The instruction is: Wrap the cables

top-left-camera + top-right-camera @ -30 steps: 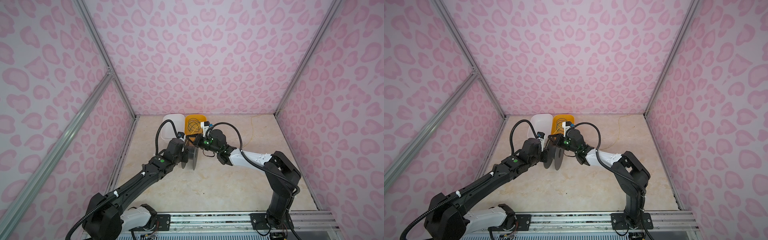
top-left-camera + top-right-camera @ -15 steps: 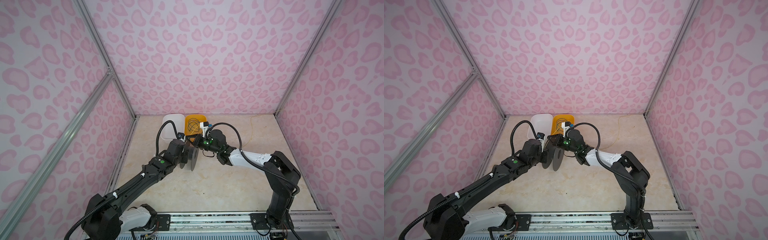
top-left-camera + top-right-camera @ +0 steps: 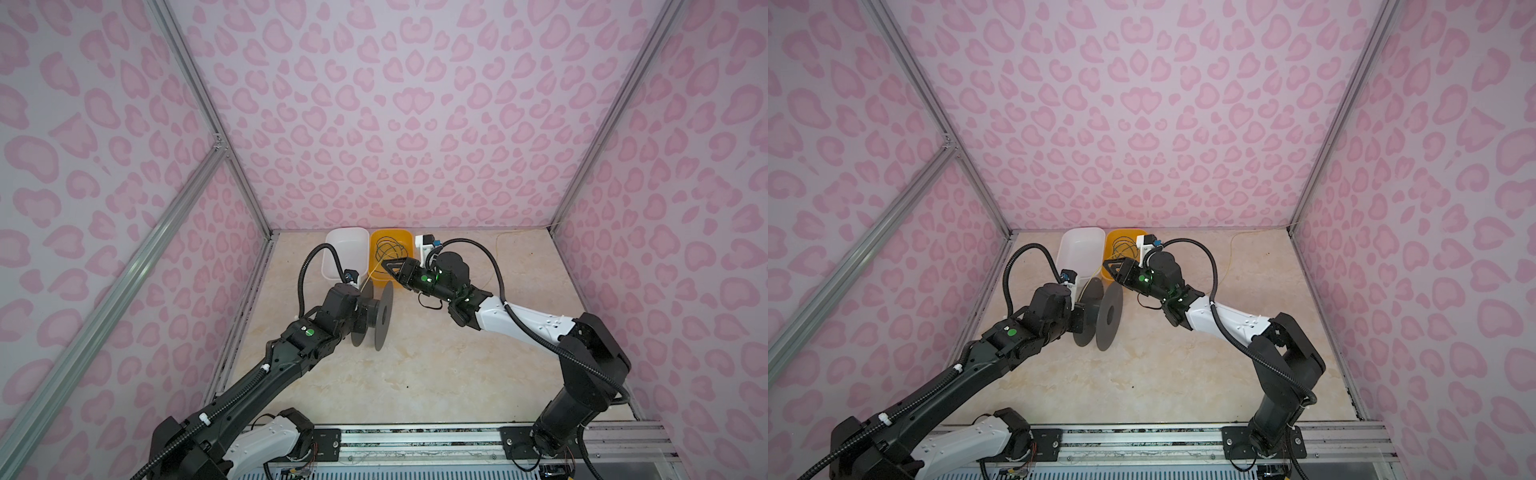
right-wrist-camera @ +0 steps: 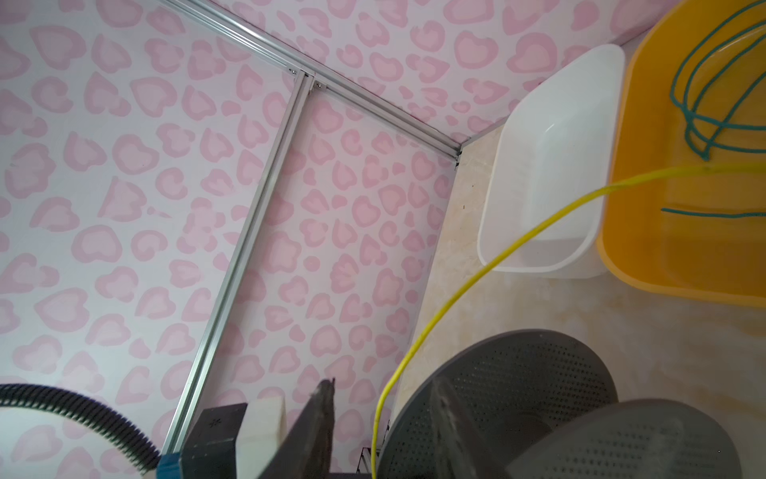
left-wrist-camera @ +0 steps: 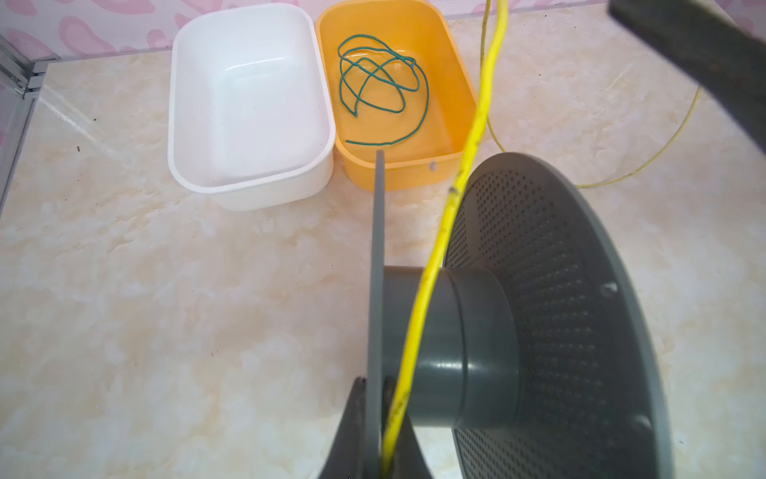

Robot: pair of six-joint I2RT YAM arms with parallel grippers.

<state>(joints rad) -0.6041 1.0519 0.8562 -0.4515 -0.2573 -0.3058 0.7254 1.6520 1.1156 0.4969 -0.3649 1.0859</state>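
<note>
On perforated grey spool (image 5: 472, 344): thin yellow cable (image 5: 476, 124)

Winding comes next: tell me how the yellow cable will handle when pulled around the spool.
Probably floppy: the yellow cable arcs loosely from the spool through the open right gripper. Likely light, since slack trails freely over the table. It may slide sideways on the smooth hub, though the left gripper clamps it against a flange.

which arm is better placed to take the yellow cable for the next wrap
Probably right: the right tool is open with the yellow cable running between its jaws, while the left tool is shut on the rim of the spool.
</note>
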